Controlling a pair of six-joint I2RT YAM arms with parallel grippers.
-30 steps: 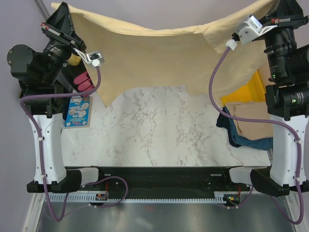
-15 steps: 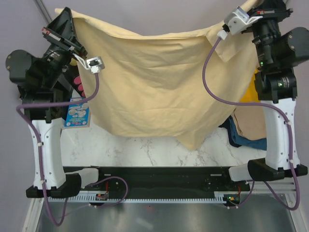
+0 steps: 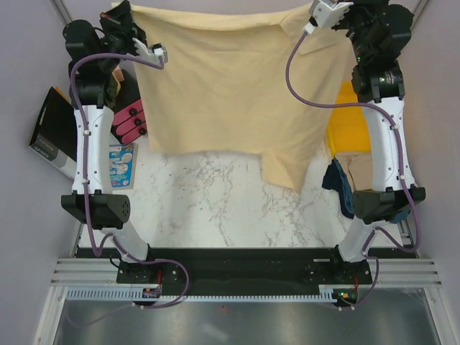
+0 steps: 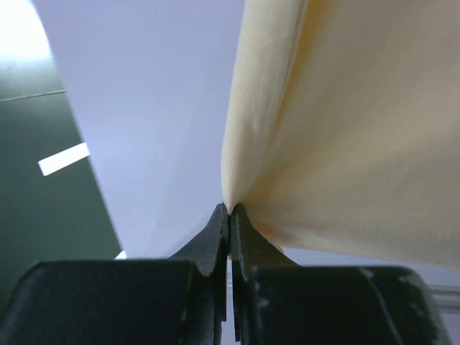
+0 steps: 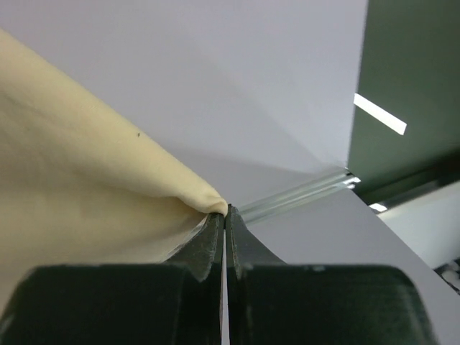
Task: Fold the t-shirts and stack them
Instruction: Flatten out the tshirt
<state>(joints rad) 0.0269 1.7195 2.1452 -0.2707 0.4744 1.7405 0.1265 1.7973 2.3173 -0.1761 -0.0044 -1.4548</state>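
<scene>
The left pincer [image 4: 228, 210] and right pincer [image 5: 226, 213] each pinch an upper corner of the cream t-shirt [image 3: 230, 86], spread above the bench [image 3: 208, 208].

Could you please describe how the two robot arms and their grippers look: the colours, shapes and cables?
The left arm and the right arm have white links between black joints, with a purple cable along each. The left gripper and the right gripper each have two black fingers that taper to thin tips.

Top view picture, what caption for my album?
Left gripper and right gripper hold a cream t-shirt above the table.
</scene>
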